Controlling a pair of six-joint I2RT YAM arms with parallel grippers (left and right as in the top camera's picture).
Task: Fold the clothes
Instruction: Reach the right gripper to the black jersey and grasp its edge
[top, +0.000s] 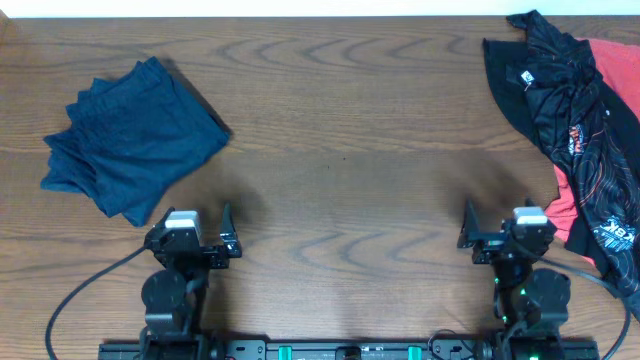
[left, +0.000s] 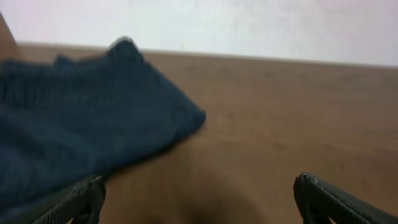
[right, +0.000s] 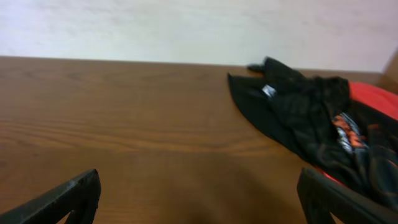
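From above, you have both arms parked at the near edge of the table. The left gripper and right gripper both stand spread wide and hold nothing. The navy garment lies in a loose bundle at the far left, just beyond the left gripper. The black jersey sprawls crumpled along the right edge, on top of a red garment that shows beside and under it. The middle of the table between the two piles is bare wood.

Through the left wrist camera, the left gripper shows its two fingertips far apart at the bottom corners, with only wood between them. The navy garment fills the left half, its corner pointing toward the centre.

Through the right wrist camera, the right gripper is likewise wide apart and empty. The black jersey lies ahead and to the right, with the red garment peeking out behind it.

Expect all of this cloth to be light, limp and probably slick. It will sag and bunch, and one layer may drag the one below. I'd pinch the jersey at an outer hem or shoulder edge, where a single layer lies free, and not in the heaped middle.
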